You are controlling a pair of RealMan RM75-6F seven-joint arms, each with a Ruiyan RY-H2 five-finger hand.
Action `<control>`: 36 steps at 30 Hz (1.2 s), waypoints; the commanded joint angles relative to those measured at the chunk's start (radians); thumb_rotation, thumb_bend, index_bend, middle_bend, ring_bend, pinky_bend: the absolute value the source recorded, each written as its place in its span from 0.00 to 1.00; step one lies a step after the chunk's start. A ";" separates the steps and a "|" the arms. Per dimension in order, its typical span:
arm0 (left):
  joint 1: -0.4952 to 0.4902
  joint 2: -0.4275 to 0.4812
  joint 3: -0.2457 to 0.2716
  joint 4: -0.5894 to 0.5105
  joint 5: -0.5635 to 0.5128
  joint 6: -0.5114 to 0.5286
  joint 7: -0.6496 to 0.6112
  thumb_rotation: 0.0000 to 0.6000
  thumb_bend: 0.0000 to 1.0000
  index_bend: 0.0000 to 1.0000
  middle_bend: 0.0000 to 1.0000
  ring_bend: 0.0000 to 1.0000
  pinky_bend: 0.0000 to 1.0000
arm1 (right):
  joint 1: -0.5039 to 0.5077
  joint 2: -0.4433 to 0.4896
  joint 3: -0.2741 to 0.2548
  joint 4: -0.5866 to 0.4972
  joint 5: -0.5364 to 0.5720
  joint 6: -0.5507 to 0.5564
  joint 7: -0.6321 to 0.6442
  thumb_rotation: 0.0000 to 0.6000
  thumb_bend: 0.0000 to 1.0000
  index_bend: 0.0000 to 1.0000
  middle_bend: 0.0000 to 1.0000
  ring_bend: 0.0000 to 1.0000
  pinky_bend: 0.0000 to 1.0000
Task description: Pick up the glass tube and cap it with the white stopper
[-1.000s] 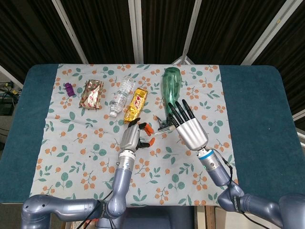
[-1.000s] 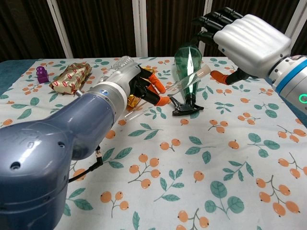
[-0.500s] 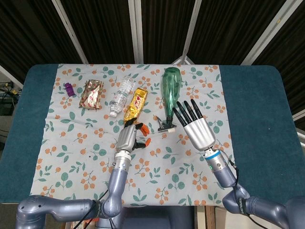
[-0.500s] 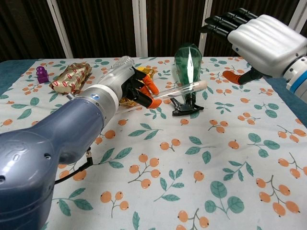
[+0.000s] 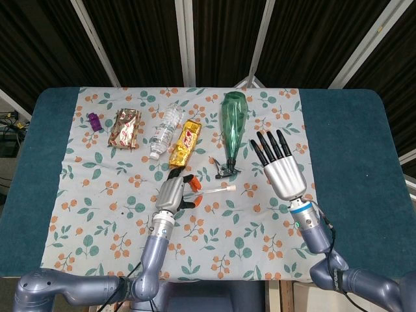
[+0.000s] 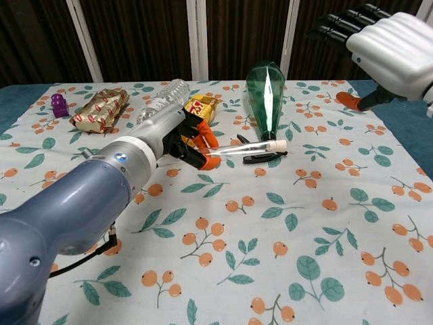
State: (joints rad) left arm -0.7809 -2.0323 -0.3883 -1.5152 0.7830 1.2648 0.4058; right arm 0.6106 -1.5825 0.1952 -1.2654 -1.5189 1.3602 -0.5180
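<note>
My left hand point(image 5: 173, 194) holds the glass tube point(image 5: 211, 188) by one end, above the flowered cloth. The tube points right, roughly level. The white stopper point(image 5: 230, 185) sits on its free end. In the chest view the left hand point(image 6: 184, 138) pinches the tube point(image 6: 243, 147) with its orange fingertips, and the stopper point(image 6: 275, 144) shows at the tip. My right hand point(image 5: 282, 168) hovers to the right of the tube, apart from it, its dark fingers spread and holding nothing. The chest view shows the right hand point(image 6: 387, 38) high at the right edge.
A green bottle point(image 5: 233, 119) lies just behind the tube, with a black clip point(image 5: 225, 171) at its mouth. A clear bottle point(image 5: 163, 130), a yellow packet point(image 5: 184, 142), a gold wrapper point(image 5: 125, 127) and a small purple piece point(image 5: 95, 121) lie at the back left.
My right hand has drawn away to the right, off the tube's end. My left hand has pulled back toward me, and the tube has swung from tilted up to roughly level.
</note>
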 commanded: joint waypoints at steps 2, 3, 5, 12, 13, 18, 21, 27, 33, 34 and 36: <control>0.016 0.005 0.032 0.006 0.020 -0.012 -0.007 1.00 0.52 0.67 0.53 0.08 0.00 | -0.005 0.011 0.007 -0.005 0.011 0.000 -0.001 1.00 0.41 0.09 0.01 0.00 0.00; 0.021 0.007 0.043 0.007 0.026 -0.016 -0.010 1.00 0.52 0.67 0.53 0.08 0.00 | -0.007 0.014 0.009 -0.007 0.015 0.000 0.000 1.00 0.41 0.09 0.01 0.00 0.00; 0.028 0.010 0.057 0.009 0.034 -0.022 -0.014 1.00 0.52 0.67 0.53 0.08 0.00 | -0.010 0.019 0.013 -0.011 0.022 0.000 0.000 1.00 0.42 0.09 0.01 0.00 0.00; 0.057 0.025 0.114 0.008 0.056 -0.045 -0.014 1.00 0.52 0.67 0.53 0.08 0.00 | -0.016 0.039 0.007 -0.020 0.014 0.004 0.000 1.00 0.42 0.09 0.00 0.00 0.00; 0.061 0.027 0.118 0.008 0.056 -0.047 -0.012 1.00 0.52 0.67 0.53 0.08 0.00 | -0.019 0.040 0.009 -0.025 0.019 0.006 0.003 1.00 0.41 0.09 0.00 0.00 0.00; 0.074 0.036 0.132 0.007 0.051 -0.053 0.002 1.00 0.52 0.65 0.52 0.08 0.00 | -0.024 0.045 0.013 -0.036 0.030 0.008 0.002 1.00 0.41 0.09 0.00 0.00 0.00; 0.082 0.044 0.140 0.001 0.052 -0.059 0.008 1.00 0.52 0.63 0.51 0.08 0.00 | -0.028 0.047 0.011 -0.042 0.029 0.010 0.001 1.00 0.41 0.09 0.00 0.00 0.00; 0.097 0.066 0.154 -0.019 0.048 -0.069 0.027 1.00 0.51 0.59 0.50 0.08 0.00 | -0.035 0.051 0.010 -0.056 0.033 0.015 -0.004 1.00 0.41 0.09 0.00 0.00 0.00; 0.108 0.087 0.158 -0.047 0.023 -0.075 0.054 1.00 0.48 0.56 0.49 0.08 0.00 | -0.040 0.060 0.015 -0.080 0.039 0.019 -0.012 1.00 0.42 0.09 0.00 0.00 0.00; 0.110 0.090 0.158 -0.051 0.019 -0.075 0.058 1.00 0.48 0.55 0.48 0.08 0.00 | -0.040 0.061 0.015 -0.083 0.039 0.020 -0.013 1.00 0.42 0.09 0.00 0.00 0.00; 0.112 0.099 0.159 -0.062 0.009 -0.075 0.071 1.00 0.46 0.54 0.47 0.08 0.00 | -0.043 0.065 0.016 -0.094 0.041 0.021 -0.016 1.00 0.41 0.09 0.00 0.00 0.00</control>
State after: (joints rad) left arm -0.6710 -1.9377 -0.2299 -1.5722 0.7971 1.1900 0.4720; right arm 0.5692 -1.5197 0.2108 -1.3557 -1.4789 1.3805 -0.5320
